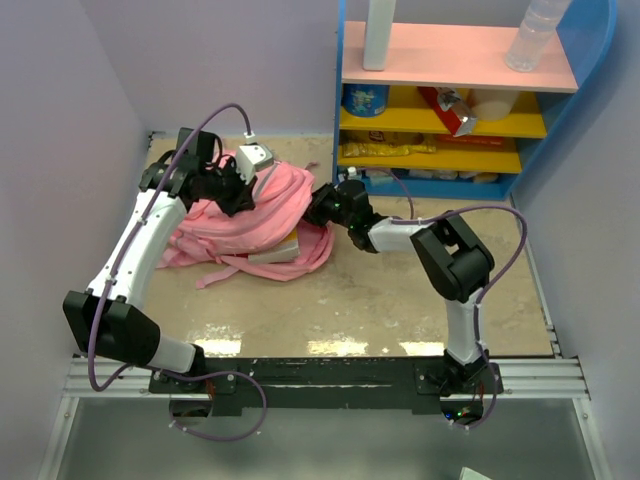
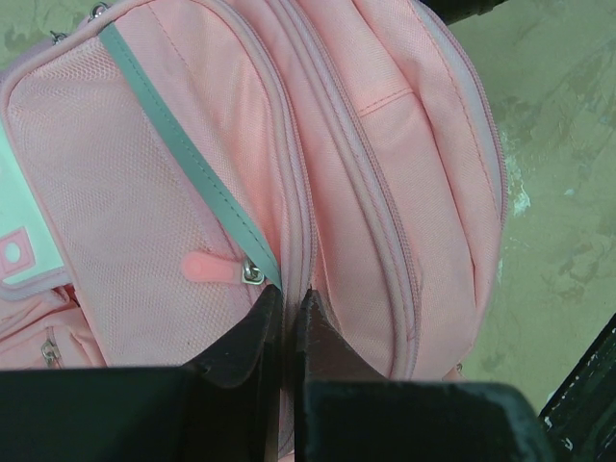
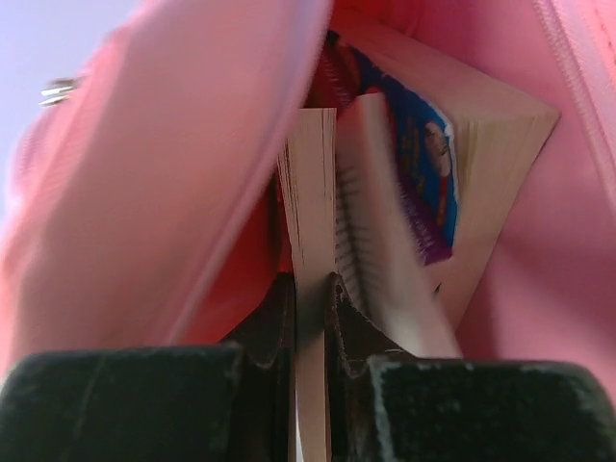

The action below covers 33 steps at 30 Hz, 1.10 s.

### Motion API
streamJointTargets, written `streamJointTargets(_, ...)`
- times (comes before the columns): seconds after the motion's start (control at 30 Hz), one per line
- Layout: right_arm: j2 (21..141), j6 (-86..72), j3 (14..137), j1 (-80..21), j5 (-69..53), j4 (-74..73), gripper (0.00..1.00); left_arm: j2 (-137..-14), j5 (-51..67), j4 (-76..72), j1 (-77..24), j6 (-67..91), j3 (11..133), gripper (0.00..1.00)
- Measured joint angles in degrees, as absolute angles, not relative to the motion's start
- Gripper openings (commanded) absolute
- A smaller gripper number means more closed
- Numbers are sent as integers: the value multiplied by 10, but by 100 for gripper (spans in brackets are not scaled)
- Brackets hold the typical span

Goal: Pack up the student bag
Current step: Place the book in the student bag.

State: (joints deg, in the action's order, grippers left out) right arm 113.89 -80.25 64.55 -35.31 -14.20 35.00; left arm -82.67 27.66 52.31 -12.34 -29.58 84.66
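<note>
At the table's far left-centre, the student bag [image 1: 275, 200] lies mouth toward the right gripper [image 3: 310, 289], whose jaws pinch a thin book [image 3: 310, 192] pointing lengthwise straight into the opening; the left gripper [image 2: 289, 303], jaws narrow, nips the bag's zipper seam.

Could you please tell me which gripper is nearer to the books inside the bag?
Right. The right gripper grips a book inside the bag; the left gripper pinches the bag's outside.

Pink student bag [image 1: 290, 195] crumpled on table [image 1: 400, 310], books [image 3: 385, 192] inside.
</note>
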Motion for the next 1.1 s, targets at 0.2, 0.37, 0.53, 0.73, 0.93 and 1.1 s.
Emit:
streamJointTargets(0.2, 1177, -767, 695, -360, -141, 306, 60, -823, 277, 524, -123, -296, 847, 0)
streamJointTargets(0.37, 1160, -703, 703, -361, -142, 261, 59, -822, 277, 524, -122, -296, 847, 0)
streamJointTargets(0.53, 1100, -634, 648, -361, -138, 207, 61, -821, 276, 524, -122, -296, 847, 0)
streamJointTargets(0.73, 1034, -599, 561, -364, -155, 196, 61, -821, 277, 524, -121, -296, 847, 0)
streamJointTargets(0.93, 1035, -624, 483, -364, -211, 289, 37, -821, 277, 524, -121, -296, 847, 0)
streamJointTargets(1.1, 1007, -616, 458, -369, -212, 299, 0, -821, 277, 524, -121, -296, 847, 0)
